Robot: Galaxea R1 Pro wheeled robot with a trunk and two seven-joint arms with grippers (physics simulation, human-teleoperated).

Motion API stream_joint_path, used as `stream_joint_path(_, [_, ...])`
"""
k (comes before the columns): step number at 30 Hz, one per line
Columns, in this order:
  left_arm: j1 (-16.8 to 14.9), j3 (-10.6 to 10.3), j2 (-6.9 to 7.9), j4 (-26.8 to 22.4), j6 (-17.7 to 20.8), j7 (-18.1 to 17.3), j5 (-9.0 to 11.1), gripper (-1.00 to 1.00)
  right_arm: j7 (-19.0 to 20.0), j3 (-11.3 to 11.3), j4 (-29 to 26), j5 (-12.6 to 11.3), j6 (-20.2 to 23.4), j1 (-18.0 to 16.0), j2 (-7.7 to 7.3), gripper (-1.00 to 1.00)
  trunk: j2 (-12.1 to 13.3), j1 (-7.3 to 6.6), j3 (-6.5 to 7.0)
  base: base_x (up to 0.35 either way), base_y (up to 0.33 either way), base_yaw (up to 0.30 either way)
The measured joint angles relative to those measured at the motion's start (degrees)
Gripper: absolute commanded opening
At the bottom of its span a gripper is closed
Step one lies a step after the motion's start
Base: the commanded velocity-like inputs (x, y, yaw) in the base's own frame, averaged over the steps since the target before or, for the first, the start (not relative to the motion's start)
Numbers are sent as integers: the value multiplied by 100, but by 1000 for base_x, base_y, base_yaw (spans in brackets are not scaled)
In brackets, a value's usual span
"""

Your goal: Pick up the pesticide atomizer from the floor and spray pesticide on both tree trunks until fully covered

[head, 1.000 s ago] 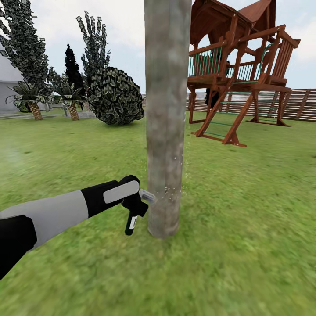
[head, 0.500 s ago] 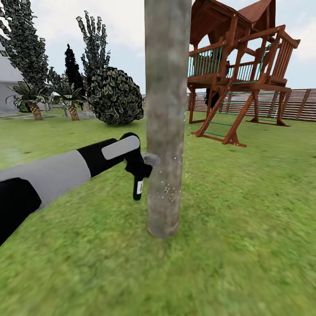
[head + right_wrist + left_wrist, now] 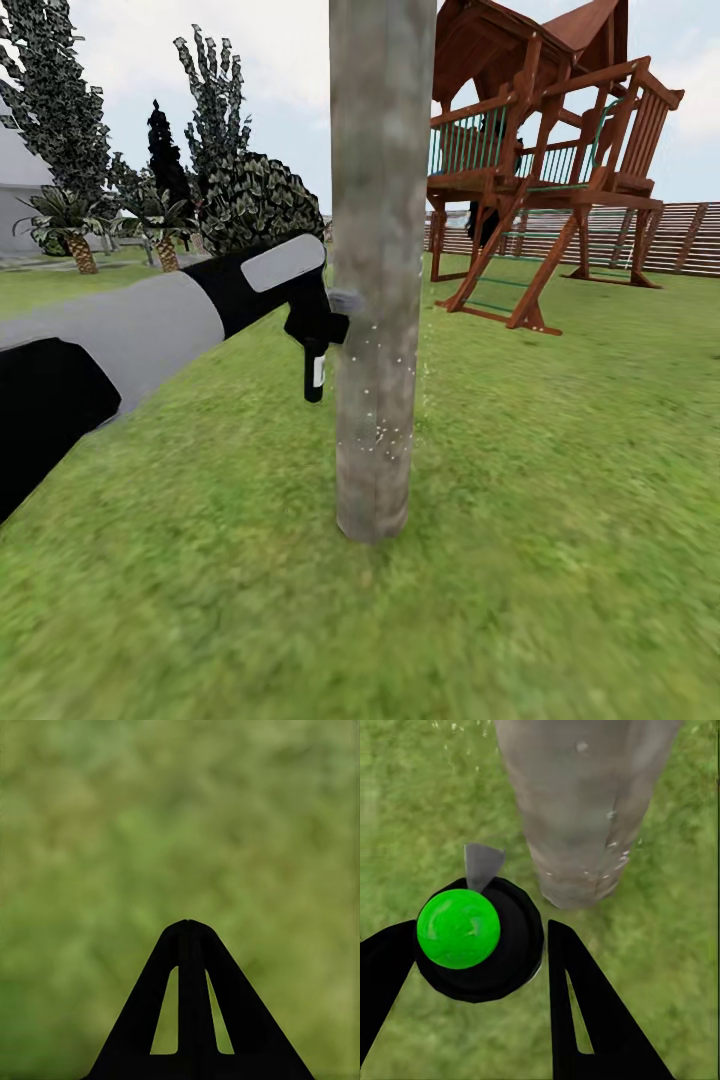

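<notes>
Plainly, left jaws (image 3: 316, 318) pinch the pesticide atomizer (image 3: 314, 372) (white label unreadable) beside the tree trunk (image 3: 376, 300); right jaws (image 3: 191, 926) pressed together.

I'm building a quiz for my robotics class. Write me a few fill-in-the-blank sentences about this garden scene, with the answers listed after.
1. The pesticide atomizer is held by the ____ pincer.
2. White pesticide specks dot the tree ____.
3. Behind the tree trunk stands a wooden play ____.
4. The right pincer is ____, with blurred grass beyond it.

Answers: left; trunk; tower; shut
</notes>
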Motion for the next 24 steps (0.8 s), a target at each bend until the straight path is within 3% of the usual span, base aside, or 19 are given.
stream_joint_path(1, [-77, 0, -8, 27, 0, -4, 76, -100, -4, 0, 0, 2, 1, 0, 0, -100, 0, 0, 0, 0, 0, 0])
stream_joint_path(4, [-361, -9, -11, 61, -2, 1, 659, -100, -7, 3, 0, 2, 4, 0, 0, -100, 0, 0, 0, 0, 0, 0])
stream_joint_path(12, [-841, -19, -7, 17, 0, 15, 1063, -100, -15, 6, 1, -2, -2, 0, 6, -100, 0, 0, 0, 0, 0, 0])
stream_joint_path(14, [-1337, -21, -17, 1, -2, 10, 1290, -100, -16, 8, 2, 0, -2, 0, 8, -100, -1, -7, 1, 0, 0, 0])
stream_joint_path(19, [-1829, -32, 5, -213, -6, 14, 1832, -100, -23, 24, 8, -8, -4, 0, 9, -100, 0, 0, 0, 0, 0, 0])
stream_joint_path(24, [-2228, -45, 25, -319, 0, 21, 1953, -100, -25, 27, 16, -9, 4, 0, 35, -100, 0, 0, 0, 0, 0, 0])
